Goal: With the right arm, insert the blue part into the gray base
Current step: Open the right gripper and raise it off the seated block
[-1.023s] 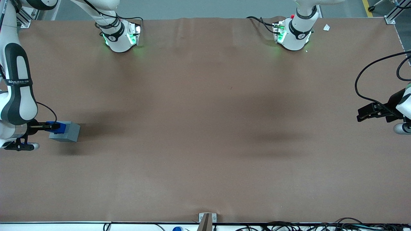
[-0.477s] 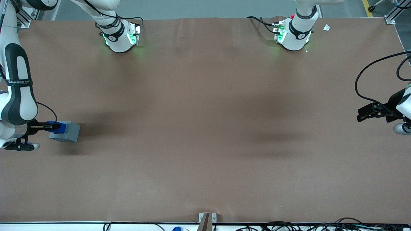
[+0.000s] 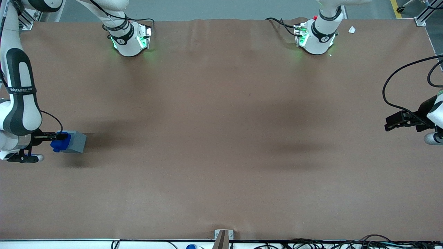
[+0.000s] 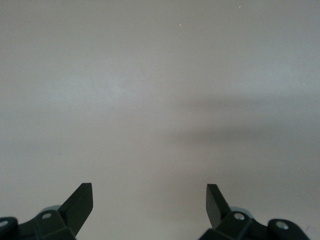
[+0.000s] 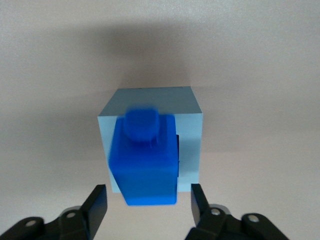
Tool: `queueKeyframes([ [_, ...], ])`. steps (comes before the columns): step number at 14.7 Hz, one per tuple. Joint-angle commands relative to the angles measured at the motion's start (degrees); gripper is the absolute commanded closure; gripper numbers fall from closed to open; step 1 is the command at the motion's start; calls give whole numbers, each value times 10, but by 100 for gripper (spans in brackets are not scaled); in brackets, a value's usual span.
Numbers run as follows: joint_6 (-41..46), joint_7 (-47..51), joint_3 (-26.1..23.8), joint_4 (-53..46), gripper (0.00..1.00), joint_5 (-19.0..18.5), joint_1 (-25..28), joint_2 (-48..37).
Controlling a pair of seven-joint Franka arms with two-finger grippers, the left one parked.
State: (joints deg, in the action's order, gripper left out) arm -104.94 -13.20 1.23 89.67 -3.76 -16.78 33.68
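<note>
Since 0.5 s ago the blue part (image 3: 58, 144) has tipped off-square on the gray base (image 3: 74, 141) at the front view's left edge, askew over the recess, the gripper (image 5: 147, 194) spread open, holding nothing.

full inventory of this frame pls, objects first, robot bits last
blue part: 1, bright blue, over the gray base's top, blurred, apart from both fingers.
gray base: 1, light gray, on the table toward the working arm's end.
table: 1, brown covering.
paper scrap: 1, white, beside the parked arm's pedestal.
cables: several, black, along the table edge nearest the front camera.
right arm: 1, white with black panels, over the working arm's end of the table.
end effector: 1, black, open, just above the blue part.
</note>
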Motion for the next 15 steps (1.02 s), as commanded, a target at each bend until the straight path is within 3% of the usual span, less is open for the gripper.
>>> queueKeyframes([
  [1,-2,5,-6,0,23,3,-6,1],
  [10,-1,5,-6,-5,23,2,-4,-2],
  [15,-2,5,-7,-11,14,3,-2,-6],
])
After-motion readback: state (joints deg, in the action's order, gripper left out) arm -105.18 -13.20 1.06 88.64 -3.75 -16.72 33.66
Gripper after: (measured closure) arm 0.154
